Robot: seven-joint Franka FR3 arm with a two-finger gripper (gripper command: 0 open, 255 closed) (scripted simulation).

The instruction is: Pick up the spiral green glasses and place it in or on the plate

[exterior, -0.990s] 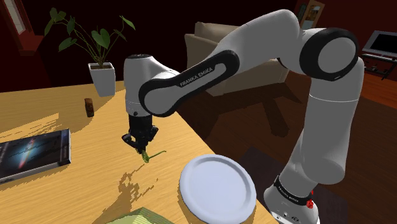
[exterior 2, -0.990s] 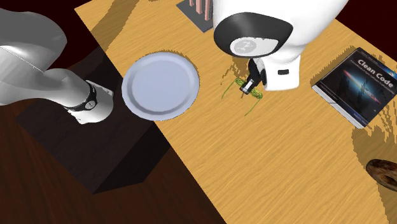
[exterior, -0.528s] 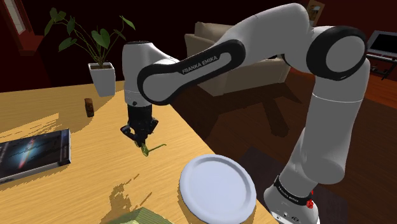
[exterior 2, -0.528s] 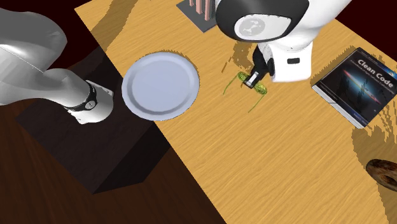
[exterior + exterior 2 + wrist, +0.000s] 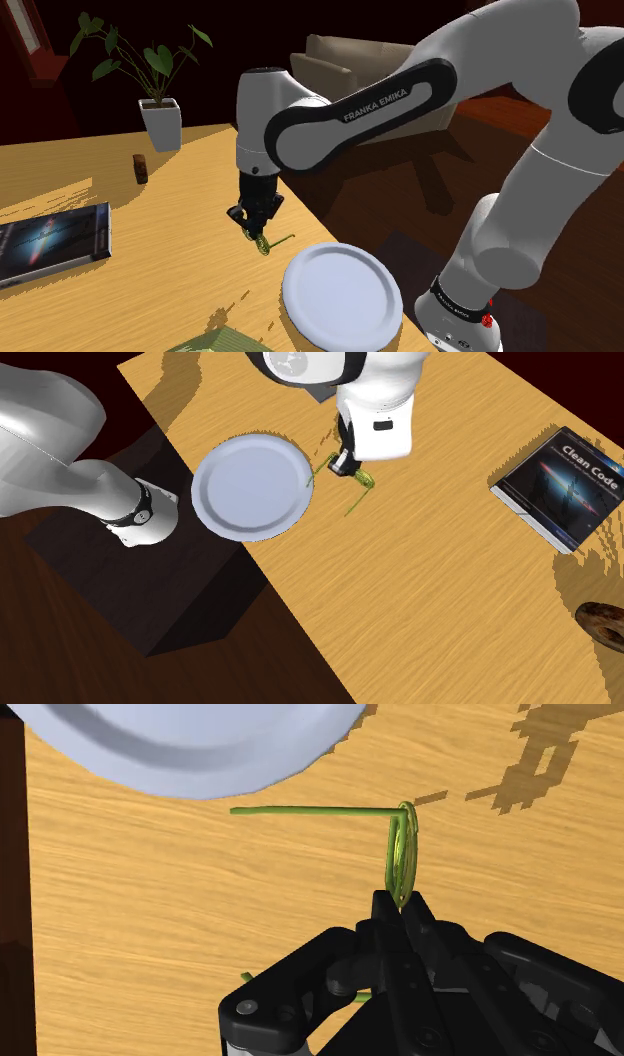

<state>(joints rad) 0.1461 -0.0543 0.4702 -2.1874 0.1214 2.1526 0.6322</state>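
One white arm (image 5: 340, 115) worked over one wooden desk (image 5: 430, 592), and its forearm read "FRANKA EMIKA". One black claw (image 5: 256, 230) was clenched on the single pair of green glasses (image 5: 265, 243), pinching the frame at a spiral lens. In the wrist view the two fingers of the claw (image 5: 400, 909) pressed together on the lower edge of the lens of the glasses (image 5: 404, 854). One thin temple ran sideways from the lens, close beneath the rim of the plate (image 5: 190, 744).

The glasses (image 5: 362, 480) hung from the claw (image 5: 343, 460) clear of the desk. They were just beside the one pale round plate (image 5: 250, 487), with a temple tip reaching towards its rim. The plate (image 5: 340, 295) held nothing.

One dark book (image 5: 560, 472) lay flat well apart from the plate, and its cover read "Clean Code" in white letters. The smaller print below that could not be read. In the shoulder view the book (image 5: 50, 243) lay near the desk's left side.

One leafy plant (image 5: 150, 60) stood in one white pot (image 5: 161, 123) at the desk's far edge, with one small brown block (image 5: 140, 168) near it. One brown ring-shaped thing (image 5: 605, 624) lay at the second exterior view's lower right. A label on the stand (image 5: 455, 310) was too small to read.
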